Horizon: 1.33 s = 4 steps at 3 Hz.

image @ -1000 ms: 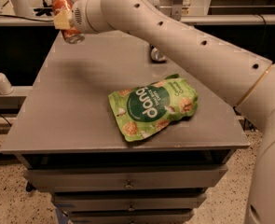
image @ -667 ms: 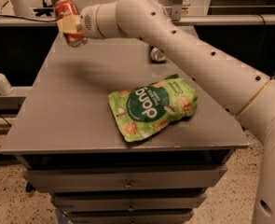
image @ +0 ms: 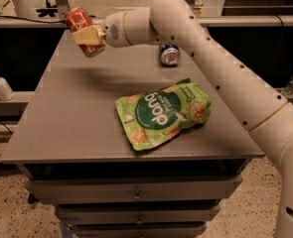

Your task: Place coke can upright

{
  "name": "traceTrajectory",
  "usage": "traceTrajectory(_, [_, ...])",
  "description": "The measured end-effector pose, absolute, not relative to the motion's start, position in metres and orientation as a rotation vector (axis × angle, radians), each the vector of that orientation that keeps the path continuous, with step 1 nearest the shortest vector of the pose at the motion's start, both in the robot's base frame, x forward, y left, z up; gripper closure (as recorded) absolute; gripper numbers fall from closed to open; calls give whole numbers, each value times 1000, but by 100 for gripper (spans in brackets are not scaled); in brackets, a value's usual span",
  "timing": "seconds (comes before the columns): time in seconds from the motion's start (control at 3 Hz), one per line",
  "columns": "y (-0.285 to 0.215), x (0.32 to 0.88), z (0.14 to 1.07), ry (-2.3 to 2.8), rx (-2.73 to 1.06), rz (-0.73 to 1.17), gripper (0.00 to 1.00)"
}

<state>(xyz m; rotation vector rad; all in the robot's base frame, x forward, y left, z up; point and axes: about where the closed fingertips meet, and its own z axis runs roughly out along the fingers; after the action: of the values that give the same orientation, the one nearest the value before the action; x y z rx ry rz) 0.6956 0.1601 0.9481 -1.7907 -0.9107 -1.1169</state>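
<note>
While clenched around the tilted coke can point(image: 78, 20), hand point(image: 89, 36) above the far left corner of the table point(image: 61, 114).

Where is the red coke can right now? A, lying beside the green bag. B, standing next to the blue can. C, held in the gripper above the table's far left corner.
C: the gripper is shut on the coke can, holding it tilted in the air over the table, away from the green bag.
</note>
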Motion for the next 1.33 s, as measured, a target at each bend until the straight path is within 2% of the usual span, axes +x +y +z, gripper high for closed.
traceTrajectory(1.0, [176, 680, 947, -1416, -1790, -1020, 100])
traceTrajectory(1.33, [161, 672, 960, -1502, -1771, -999, 100])
